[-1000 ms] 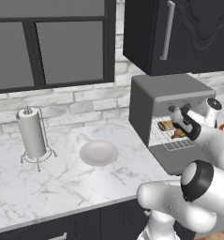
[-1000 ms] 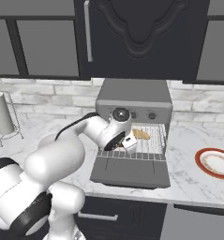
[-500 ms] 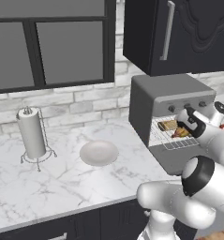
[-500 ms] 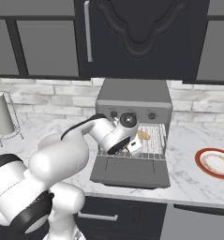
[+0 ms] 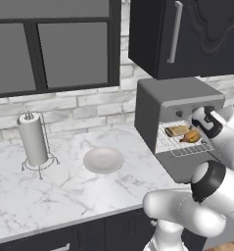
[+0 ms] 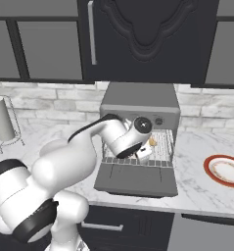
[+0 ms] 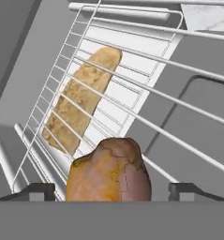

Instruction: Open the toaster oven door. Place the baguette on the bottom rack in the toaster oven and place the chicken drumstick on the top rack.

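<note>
I'm at the mouth of the toaster oven [image 5: 177, 105], its door [image 6: 136, 179] folded down flat in front, and my gripper [image 7: 112, 190] is reaching into the cavity. My finger tips [image 7: 36, 191] stand wide apart at either side of the chicken drumstick [image 7: 108, 171], with clear gaps between pads and meat, so I judge I have let go and hold nothing.

The drumstick sits between my fingers on the top rack [image 7: 146, 70], its fat end toward me. Through the wires I see the baguette [image 7: 83, 101] lying lengthwise on the bottom rack [image 5: 184, 147] beneath. So both items look to be where the task wants them.

The step in hand, as I read it, is getting out cleanly. I want to keep the fingers spread and back straight out along the line I came in, level with the rack, so neither pad drags the drumstick forward or catches a wire. No lifting inside the cavity: the roof is close above. Whether the drumstick lies steady across the wires I cannot fully tell from here; if it rolls, it could slip toward the front edge.

The drumstick itself is glossy orange-brown, rounded and lumpy, with darker creases in the skin. The baguette is paler, tan-golden and mottled, a long oblong.
</note>
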